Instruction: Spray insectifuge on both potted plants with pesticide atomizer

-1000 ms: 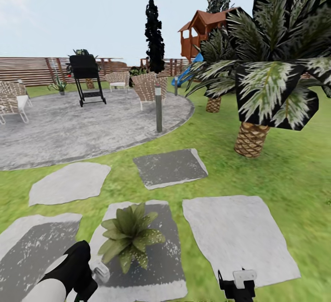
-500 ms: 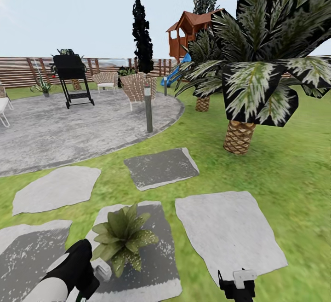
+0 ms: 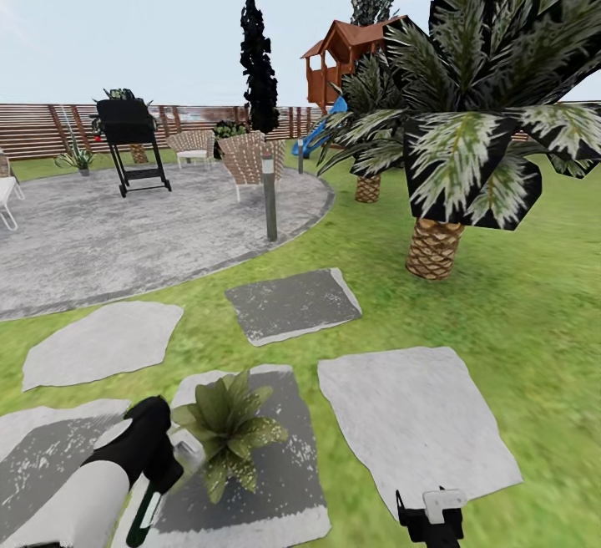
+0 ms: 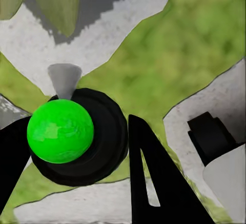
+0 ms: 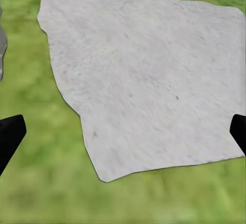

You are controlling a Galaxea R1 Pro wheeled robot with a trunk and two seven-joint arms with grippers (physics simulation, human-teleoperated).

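Lawn with grey stepping slabs fills the foreground; behind it lie a round paved patio, a brown slatted fence, a black grill, wicker chairs and a scaly-trunked palm.

One potted plant sits on the dark slab just ahead of me, a low rosette of pointed green leaves.

My left gripper is closed on the pesticide atomizer; black fingers flank its round black body. In the left wrist view its bright green cap faces the camera and the grey cone nozzle points toward the rosette's leaves. In the head view the left arm rises from the lower left corner, forearm angled up and to the right, its wrist just beside the plant. A green-and-black part of the sprayer hangs below the hand.

My right gripper hovers well above a pale slab, fingertips spread wide, nothing between them. The right arm shows at the head view's bottom edge.
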